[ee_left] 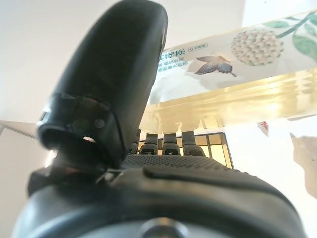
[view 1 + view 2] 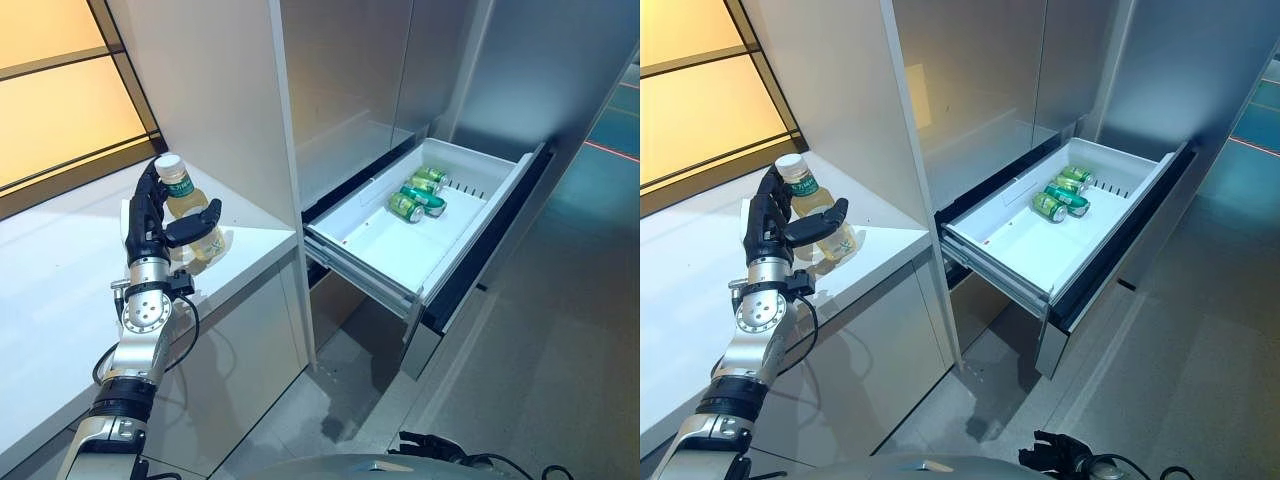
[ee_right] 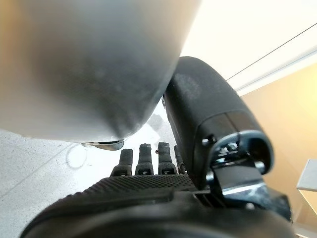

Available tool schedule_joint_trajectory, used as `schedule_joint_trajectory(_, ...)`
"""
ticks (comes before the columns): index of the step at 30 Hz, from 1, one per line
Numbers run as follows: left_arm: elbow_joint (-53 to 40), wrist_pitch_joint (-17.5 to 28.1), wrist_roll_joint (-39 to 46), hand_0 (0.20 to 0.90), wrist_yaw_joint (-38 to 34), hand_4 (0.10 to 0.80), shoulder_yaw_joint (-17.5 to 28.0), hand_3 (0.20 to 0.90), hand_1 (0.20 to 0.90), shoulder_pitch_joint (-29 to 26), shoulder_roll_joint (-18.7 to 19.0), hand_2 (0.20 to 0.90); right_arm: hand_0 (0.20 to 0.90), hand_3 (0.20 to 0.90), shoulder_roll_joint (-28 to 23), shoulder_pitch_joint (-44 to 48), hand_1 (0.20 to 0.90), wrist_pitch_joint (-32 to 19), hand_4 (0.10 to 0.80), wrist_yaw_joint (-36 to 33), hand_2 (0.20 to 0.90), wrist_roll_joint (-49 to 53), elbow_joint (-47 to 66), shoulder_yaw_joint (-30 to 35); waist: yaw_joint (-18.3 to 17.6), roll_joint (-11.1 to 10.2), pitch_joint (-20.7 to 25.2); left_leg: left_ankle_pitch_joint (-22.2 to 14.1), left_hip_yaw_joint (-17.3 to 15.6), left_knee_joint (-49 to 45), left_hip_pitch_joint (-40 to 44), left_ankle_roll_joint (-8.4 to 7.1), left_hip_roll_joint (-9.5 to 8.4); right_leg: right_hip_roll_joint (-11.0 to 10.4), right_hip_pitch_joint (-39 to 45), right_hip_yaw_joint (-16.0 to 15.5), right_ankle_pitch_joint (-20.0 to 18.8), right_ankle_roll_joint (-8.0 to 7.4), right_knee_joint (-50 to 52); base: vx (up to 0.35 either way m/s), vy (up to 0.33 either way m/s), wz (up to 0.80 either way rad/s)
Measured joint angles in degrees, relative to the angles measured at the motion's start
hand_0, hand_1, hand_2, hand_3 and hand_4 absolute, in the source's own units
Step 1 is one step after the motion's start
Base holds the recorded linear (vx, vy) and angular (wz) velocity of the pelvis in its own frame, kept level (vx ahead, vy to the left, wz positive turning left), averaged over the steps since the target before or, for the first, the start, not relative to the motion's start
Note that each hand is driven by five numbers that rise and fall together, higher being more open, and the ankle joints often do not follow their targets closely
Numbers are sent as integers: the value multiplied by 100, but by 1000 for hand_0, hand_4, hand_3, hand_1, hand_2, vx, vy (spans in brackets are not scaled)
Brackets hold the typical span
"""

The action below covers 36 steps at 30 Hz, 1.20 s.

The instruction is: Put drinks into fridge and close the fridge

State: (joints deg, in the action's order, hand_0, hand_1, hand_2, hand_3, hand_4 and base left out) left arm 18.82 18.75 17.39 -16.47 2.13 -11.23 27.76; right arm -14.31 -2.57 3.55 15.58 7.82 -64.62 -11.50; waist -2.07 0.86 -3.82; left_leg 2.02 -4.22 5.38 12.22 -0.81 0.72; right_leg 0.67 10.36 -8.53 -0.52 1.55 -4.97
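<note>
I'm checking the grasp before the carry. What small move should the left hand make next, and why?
Probably close the fingers and thumb round the clear bottle of yellow drink with a white cap on the white counter: the left hand is still open around it, and the open white fridge drawer waits to the right.

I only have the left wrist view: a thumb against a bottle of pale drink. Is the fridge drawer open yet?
Observer: Yes, the fridge drawer is pulled out, to the right of the counter.
Operator: Anything in it?
Observer: Green cans lie on their sides at its far end.
Operator: Where is the bottle in the room?
Observer: The left hand is open around the bottle, which is upright with a white cap, at the white counter, well short of the drawer.
</note>
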Motion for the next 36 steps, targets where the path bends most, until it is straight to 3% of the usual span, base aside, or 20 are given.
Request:
schedule_joint_trajectory(1, 0, 0, 7, 900, 3, 800, 0, 900, 900, 0, 0, 900, 900, 900, 0, 0, 900, 0, 800, 0, 900, 0, 0, 0, 0, 0, 0, 0, 0, 0, 0, 0, 0, 0, 0, 0, 0, 0, 0, 0, 0, 0)
schedule_joint_trajectory(2, 0, 0, 22, 535, 13, 375, 0, 475, 535, 0, 0, 535, 900, 900, 0, 0, 900, -1, 800, 0, 900, 0, -1, 0, 0, 0, 0, 0, 0, 0, 1, 0, 0, 0, 1, 0, 0, 0, 0, 0, 0, 0)
schedule_joint_trajectory(3, 0, 0, 75, 300, 53, 100, 0, 200, 300, -1, 0, 300, 900, 900, 0, 0, 900, -2, 800, 0, 900, 0, -6, 0, 0, 0, 1, 0, 0, 0, 1, 0, 0, 0, 1, 0, 0, 0, 0, 0, 0, 0)
schedule_joint_trajectory(20, -62, -24, 401, 300, 481, 100, 0, 200, 300, -62, 20, 300, 900, 900, -25, -34, 900, -66, 800, -1, 900, -31, 222, -76, 31, -7, 3, 0, 2, 0, -2, 0, 2, 0, 1, -3, -15, 23, -1, 0, 0, 0)
schedule_joint_trajectory(25, -305, -50, 400, 300, 716, 100, -12, 200, 300, -58, 20, 300, 900, 900, -101, -51, 900, -245, 800, 2, 900, -477, 633, -495, 67, -75, -43, 1, 15, -1, -23, 0, 2, 1, -7, -16, -22, 33, -13, 0, 0, 0)
schedule_joint_trajectory(32, -1159, -105, 760, 300, 1123, 100, -81, 200, 300, -56, 21, 300, 900, 900, -237, -211, 900, -140, 800, 377, 900, -721, 2583, -1091, 61, -168, -182, 2, 57, -16, -53, 0, -1, -1, -15, -47, -25, 35, -21, -36, -25, 2)
schedule_joint_trajectory(36, -1646, 47, 1025, 300, 1484, 100, -249, 200, 300, -56, 16, 300, 900, 900, -253, -222, 900, 17, 800, 692, 900, -201, 3891, -1128, 46, -170, -216, 2, 98, -26, -62, -1, -2, -1, -10, -81, -26, 37, -20, -43, -20, 5)
